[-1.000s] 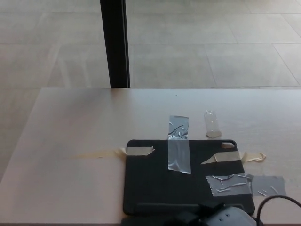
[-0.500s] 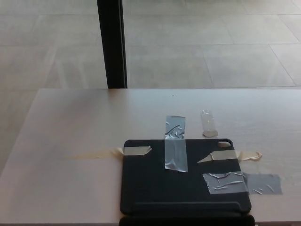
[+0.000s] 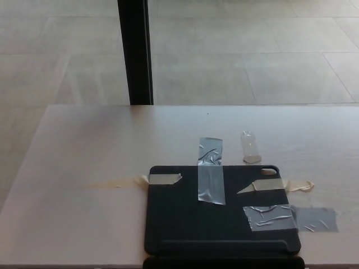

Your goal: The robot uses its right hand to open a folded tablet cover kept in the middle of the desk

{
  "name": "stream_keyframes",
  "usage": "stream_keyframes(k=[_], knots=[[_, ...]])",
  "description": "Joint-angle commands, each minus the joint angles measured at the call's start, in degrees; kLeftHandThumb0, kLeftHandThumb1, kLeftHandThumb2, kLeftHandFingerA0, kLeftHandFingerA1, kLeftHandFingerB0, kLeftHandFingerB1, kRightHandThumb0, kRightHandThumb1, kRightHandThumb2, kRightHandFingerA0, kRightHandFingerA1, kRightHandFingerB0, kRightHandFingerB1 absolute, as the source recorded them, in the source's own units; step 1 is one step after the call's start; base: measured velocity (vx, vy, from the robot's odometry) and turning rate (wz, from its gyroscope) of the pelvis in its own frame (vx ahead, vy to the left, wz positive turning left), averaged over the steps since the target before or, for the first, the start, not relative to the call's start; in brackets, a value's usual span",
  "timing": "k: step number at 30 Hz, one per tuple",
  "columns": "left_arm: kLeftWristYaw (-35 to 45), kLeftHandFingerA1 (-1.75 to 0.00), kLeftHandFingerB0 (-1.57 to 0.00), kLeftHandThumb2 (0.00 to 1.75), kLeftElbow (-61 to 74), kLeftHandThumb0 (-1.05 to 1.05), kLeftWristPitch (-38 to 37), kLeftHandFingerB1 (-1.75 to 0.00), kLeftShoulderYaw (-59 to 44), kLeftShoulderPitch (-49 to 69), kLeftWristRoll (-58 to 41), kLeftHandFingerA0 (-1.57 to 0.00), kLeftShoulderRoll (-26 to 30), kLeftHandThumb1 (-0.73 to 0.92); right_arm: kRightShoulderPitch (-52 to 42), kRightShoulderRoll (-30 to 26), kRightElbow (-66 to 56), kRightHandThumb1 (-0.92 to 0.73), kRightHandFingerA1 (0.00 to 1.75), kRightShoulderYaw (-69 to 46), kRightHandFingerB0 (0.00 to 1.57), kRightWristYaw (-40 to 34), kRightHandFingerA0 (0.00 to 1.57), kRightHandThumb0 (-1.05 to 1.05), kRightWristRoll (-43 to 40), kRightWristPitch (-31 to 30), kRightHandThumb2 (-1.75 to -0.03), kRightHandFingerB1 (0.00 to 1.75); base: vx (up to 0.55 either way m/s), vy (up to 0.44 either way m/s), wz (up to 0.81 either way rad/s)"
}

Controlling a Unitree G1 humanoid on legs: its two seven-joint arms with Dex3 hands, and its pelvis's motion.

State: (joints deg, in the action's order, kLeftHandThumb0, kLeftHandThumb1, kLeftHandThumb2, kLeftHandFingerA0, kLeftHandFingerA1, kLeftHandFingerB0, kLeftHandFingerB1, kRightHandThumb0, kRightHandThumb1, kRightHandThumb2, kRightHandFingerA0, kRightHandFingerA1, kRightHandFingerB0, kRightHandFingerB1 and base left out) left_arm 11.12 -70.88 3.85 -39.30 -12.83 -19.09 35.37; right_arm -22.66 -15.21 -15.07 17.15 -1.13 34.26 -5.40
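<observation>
Hands of mine are both out of the picture, so I cannot tell their state. Nearest me lies the black cover (image 3: 221, 210), open on the desk (image 3: 84, 145), its flap folded out toward me over the desk's near edge, long axis running left to right, its hinge ridge along the near side. Tape strips (image 3: 211, 178) pin its far, left and right edges to the wood. Bare desk spreads wide to my left and beyond it.

A lab or test room, it seems: a pale table (image 3: 84, 151) patched with tape (image 3: 211, 178), tiled floor (image 3: 252, 50) and a black post (image 3: 134, 50) at 12 o'clock.
</observation>
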Motion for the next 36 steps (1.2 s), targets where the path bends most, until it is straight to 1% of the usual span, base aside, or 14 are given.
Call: stream_keyframes(k=[1, 3, 4, 5, 6, 7, 9, 12, 13, 23, 27, 28, 30, 36], knots=[[0.76, -0.76, -0.36, 0.68, -0.77, -0.79, 1.28, -0.61, -0.25, 0.5, -1.57, -0.6, 1.1, 0.91, -0.07, -1.0, -6.24, -0.78, 0.68, -8.83, 0.39, 6.59, 0.59, -0.74, -13.53, 0.41, -1.15, 0.55, 0.0, 0.0, 0.0], [0.73, -0.78, -0.37, 0.68, -0.73, -0.8, 1.06, -0.6, -0.07, 0.86, -1.35, -0.65, 1.16, 0.9, 2.25, -2.23, -10.75, -0.79, 0.62, -16.29, 0.37, 10.37, 0.59, -0.83, -20.46, -2.85, -0.91, 0.47, 0.0, 0.0, 0.0], [0.69, -0.77, -0.37, 0.67, -0.57, -0.81, 0.97, -0.61, 0.01, 1.16, -1.26, -0.66, 1.18, 0.9, 5.12, -3.92, -12.01, -0.77, 0.65, -23.3, 0.34, 12.93, 0.55, -0.78, -27.3, -3.54, -1.14, 0.53, 0.0, 0.0, 0.0], [0.75, -0.77, -0.37, 0.67, -0.63, -0.81, 0.96, -0.61, 0.08, 1.29, -1.17, -0.65, 1.24, 0.9, 7.35, -2.83, -12.94, -0.92, 0.55, -27.29, 0.45, 11.82, 0.67, -0.86, -30.28, -5.45, -0.71, 0.42, 0.0, 0.0, 0.0], [0.7, -0.76, -0.37, 0.67, -0.64, -0.81, 0.77, -0.6, 0.24, 1.39, -0.98, -0.66, 1.22, 0.9, 9.19, -4.85, -11.57, -0.92, 0.58, -30.29, 0.4, 11.96, 0.62, -0.79, -31.41, -3.34, -0.77, 0.44, 0.0, 0.0, 0.0], [0.61, -0.77, -0.37, 0.67, -0.62, -0.81, 0.75, -0.6, 0.3, 1.45, -0.91, -0.67, 1.19, 0.9, 11.17, -5.6, -11.26, -0.74, 0.65, -33.41, 0.4, 12.21, 0.58, -0.79, -33.64, -4.38, -1.1, 0.54, 0.0, 0.0, 0.0], [-0.09, -0.77, -0.37, 0.66, -0.51, -0.81, 0.83, -0.6, 0.53, 1.77, -0.63, -0.67, 1.1, 0.9, 17.14, -9.31, -11.04, -0.73, 0.65, -44.63, 0.36, 13.07, 0.62, -0.79, -39.85, -11.31, -1.1, 0.53, 0.0, 0.0, 0.0], [-0.38, -0.76, -0.38, 0.67, -0.8, -0.81, 0.84, -0.6, 0.44, 2.18, -0.64, -0.66, 1.1, 0.9, 21.57, -12.44, -2.11, -0.6, 0.69, -53.2, 0.39, 11.45, 0.7, -0.66, -44.05, -8.57, -0.97, 0.56, 0.0, 0.0, 0.0], [-0.32, -0.76, -0.38, 0.67, -0.93, -0.81, 0.76, -0.6, 0.58, 2.26, -0.49, -0.65, 1.05, 0.9, 22.35, -13.4, 0.76, -0.73, 0.6, -55.88, 0.5, 11.44, 0.8, -0.62, -45.39, -8.23, -0.62, 0.44, 0.0, 0.0, 0.0], [0.14, -0.78, -0.38, 0.67, -1.01, -0.8, 0.41, -0.62, 0.43, 3.54, -0.71, -0.67, 0.31, 0.9, 24.17, -15.29, 26.04, -0.59, 0.64, -74.22, 0.56, 3.65, 0.97, -0.66, -48.74, -10.39, -0.58, 0.5, 0.0, 0.0, 0.0], [-0.85, -0.82, -0.4, 0.65, -1.44, -0.78, 0.77, -0.64, -0.08, 3.37, -1.18, -0.75, -0.19, 0.87, 25.24, -12.73, 44.18, -0.57, 0.58, -81.64, 0.62, 0.87, 0.9, -0.57, -55.69, -2.76, -0.58, 0.51, 0.0, 0.0, 0.0], [-0.85, -0.82, -0.4, 0.65, -1.44, -0.78, 0.76, -0.64, -0.11, 3.38, -1.21, -0.75, -0.21, 0.87, 25.46, -12.85, 44.51, -0.63, 0.76, -81.79, 0.49, 1.05, 0.73, -0.54, -55.55, -2.65, -0.58, 0.68, 0.0, 0.0, 0.0], [-1.06, -0.82, -0.4, 0.65, -1.12, -0.77, 0.45, -0.64, -0.28, 3.6, -1.39, -0.72, -0.59, 0.87, 28.24, -8.87, 45.89, -0.51, 0.67, -87.22, 0.77, -6.72, 0.96, -0.62, -59.98, -3.92, -0.56, 0.59, 0.0, 0.0, 0.0], [-0.49, -0.79, -0.39, 0.66, -1.31, -0.75, 0.41, -0.62, -0.56, 3.91, -1.64, -0.68, -0.47, 0.87, 28.97, -6.72, 51.86, -0.53, 0.71, -89.74, 0.71, -10.4, 0.87, -0.57, -59.1, -0.64, -0.56, 0.63, 0.0, 0.0, 0.0]])
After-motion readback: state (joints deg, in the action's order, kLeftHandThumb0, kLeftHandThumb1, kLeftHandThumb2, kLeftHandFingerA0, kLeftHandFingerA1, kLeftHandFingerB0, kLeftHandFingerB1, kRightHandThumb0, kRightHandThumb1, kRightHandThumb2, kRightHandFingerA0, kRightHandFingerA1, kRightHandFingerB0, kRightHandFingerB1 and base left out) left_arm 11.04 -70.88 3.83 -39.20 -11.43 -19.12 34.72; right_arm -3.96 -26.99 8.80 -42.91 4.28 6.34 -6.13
